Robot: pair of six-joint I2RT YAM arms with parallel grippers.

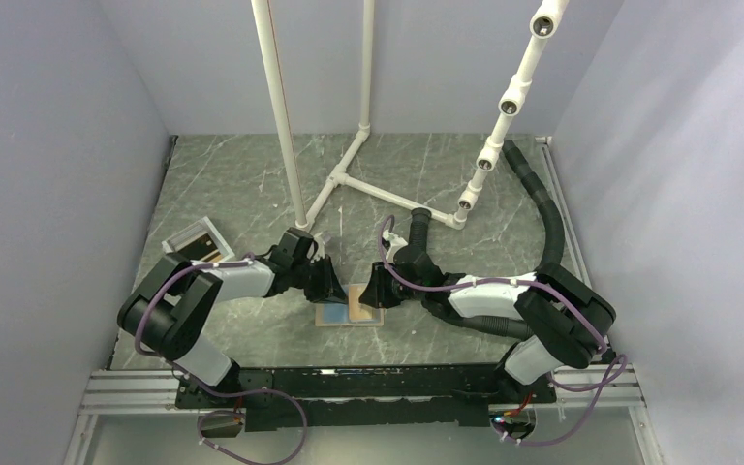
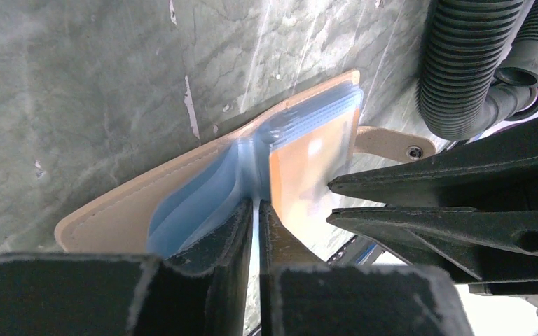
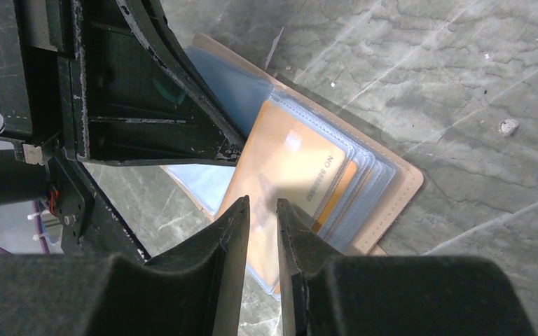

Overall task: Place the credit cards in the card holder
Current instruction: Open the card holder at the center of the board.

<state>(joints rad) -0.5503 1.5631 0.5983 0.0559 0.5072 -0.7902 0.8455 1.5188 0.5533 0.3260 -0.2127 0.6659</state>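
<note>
Nearest the arm bases, on the grey marbled table [image 1: 252,194]: card holder [image 2: 105,220] lying open between the two arms, tan cover down, bluish clear leaves fanned upward. Reaching in from the left, left gripper [image 2: 258,206], fingers drawn almost together and nipping one thin bluish leaf by the fold. Facing it from the right, tips close, right gripper [image 3: 261,203], fingers narrow over the edge of a leaf bearing an orange-gold card [image 3: 294,164]. Impossible to tell whether card or sleeve alone sits in that nip. Farther back at left, well apart from the holder, white tray [image 1: 182,232] with dark credit cards [image 1: 205,250] inside. Beyond, white pipe frame [image 1: 344,179] and black ribbed hose [image 1: 542,208].
</note>
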